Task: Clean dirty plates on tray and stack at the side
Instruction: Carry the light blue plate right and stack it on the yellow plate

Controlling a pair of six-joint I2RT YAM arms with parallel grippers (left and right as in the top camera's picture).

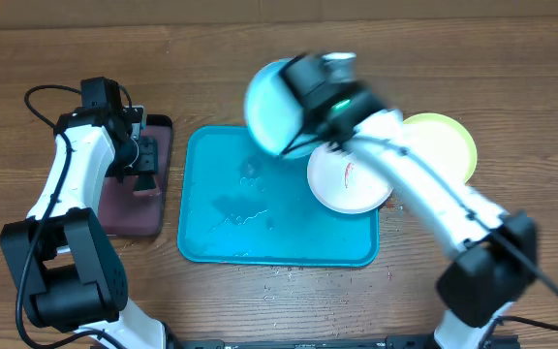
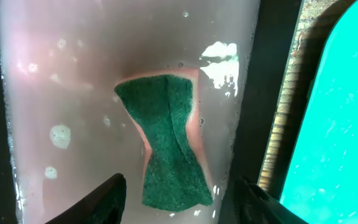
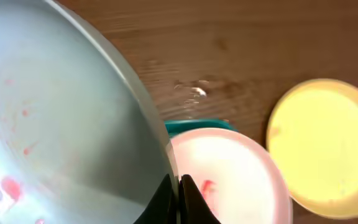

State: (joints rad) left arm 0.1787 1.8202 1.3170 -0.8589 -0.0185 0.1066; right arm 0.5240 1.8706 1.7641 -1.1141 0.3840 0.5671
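Right wrist view. The light blue plate (image 3: 61, 112) fills the left half of the frame, tilted, with red smears on its face. The right gripper (image 3: 179, 190), at bottom centre, is pinched onto its rim, the thin edge caught between the two fingers. Lower centre lies the white plate (image 3: 229, 174), red-smeared. The yellow-green plate (image 3: 328, 143) is at right, on bare wood.

Overhead view. The blue plate is held aloft at upper centre, above the far edge of the turquoise tray (image 1: 260, 233). The white plate sits at the tray's upper right corner, overlapping its rim, and the yellow-green one is just beside it on the table (image 1: 453, 48).

Left wrist view. The left gripper (image 2: 178, 183) stands with fingers apart over the green sponge (image 2: 166, 130), which lies in pinkish suds in the small black-rimmed tray (image 2: 269, 93).

Handling: the plates appear light, stiff and unbreakable, but probably slick when wet. The rim is the only purchase, so a plate held there by one edge may pivot or slip.
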